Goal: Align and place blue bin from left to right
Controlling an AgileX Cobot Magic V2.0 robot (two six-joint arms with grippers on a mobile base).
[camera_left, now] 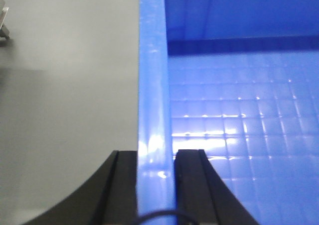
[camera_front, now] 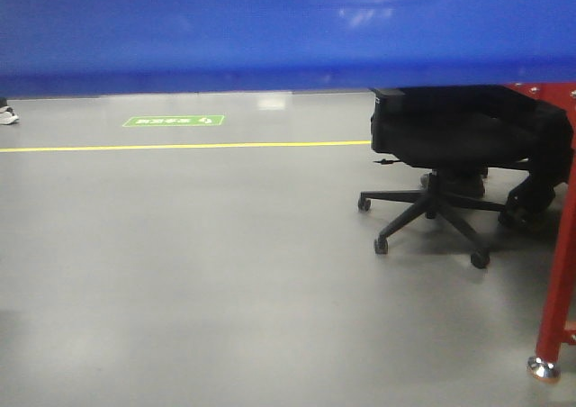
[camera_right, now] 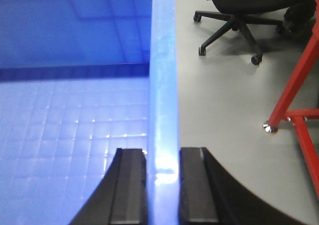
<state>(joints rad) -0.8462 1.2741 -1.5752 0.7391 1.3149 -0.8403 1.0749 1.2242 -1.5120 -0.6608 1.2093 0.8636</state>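
1. Gripping the left wall of the blue bin, the left gripper has one black finger outside the rim and the other inside. Both press against the rim, so the jaws are closed narrow on the plastic.
2. Centre: in the front view the blue bin's glossy side wall fills the top band of the frame, with grey floor visible beneath its lower edge. It appears to be held off the ground between the two arms. Its gridded inner base looks empty in both wrist views.
3. Right wall of the bin: the right gripper straddles the rim the same way, with its fingers clamped on either side.
4. Right of the bin are a black office chair and a red frame leg. A yellow floor line and a green floor marker lie further left.
5. Progress, as a judgement:
   - Done: the two-handed grasp and the lift.
   - Left to do: carrying the bin, squaring it up and setting it down.
   - No resting place for the bin appears in any view, so how far it is from its target cannot be told.
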